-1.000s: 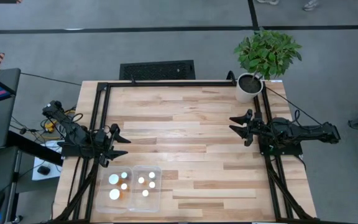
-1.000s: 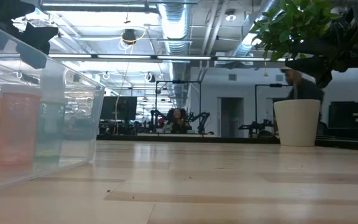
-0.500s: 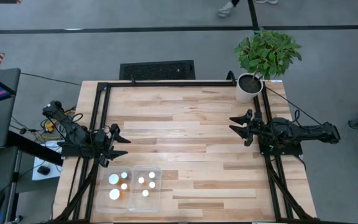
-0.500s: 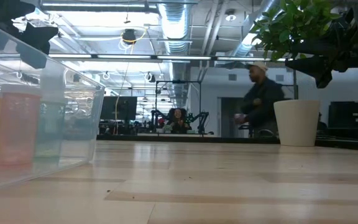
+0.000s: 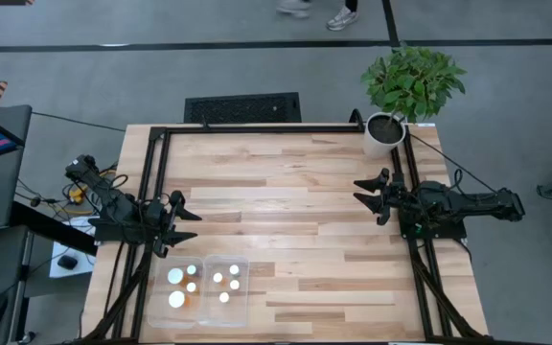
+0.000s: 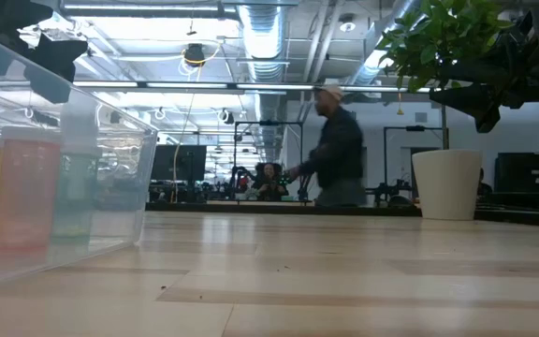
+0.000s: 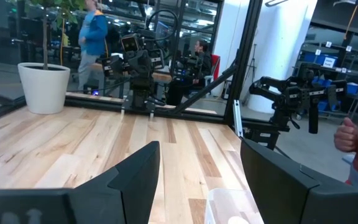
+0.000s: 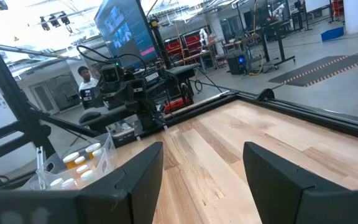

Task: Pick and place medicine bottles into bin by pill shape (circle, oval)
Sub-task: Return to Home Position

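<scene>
Eight medicine bottles (image 5: 176, 276), white-capped, four per compartment, inside bin (image 5: 248, 292) on counter (image 5: 286, 240). Left gripper (image 5: 188, 219): released, empty, just beside bin. Right gripper (image 5: 363, 195): released, empty, opposite edge, near potted plant (image 5: 410, 81).

Bin (image 5: 240, 312) at the bench's (image 5: 286, 192) near left corner, medicine bottles (image 5: 176, 277) in both compartments, potted plant (image 5: 412, 81) at far right corner, left hand (image 5: 188, 218) at left edge, right hand (image 5: 356, 192) at right edge

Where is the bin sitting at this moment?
In the high view, the bin sits at the lower-left corner of the table, just below the left gripper, with medicine bottles in both compartments.
</scene>
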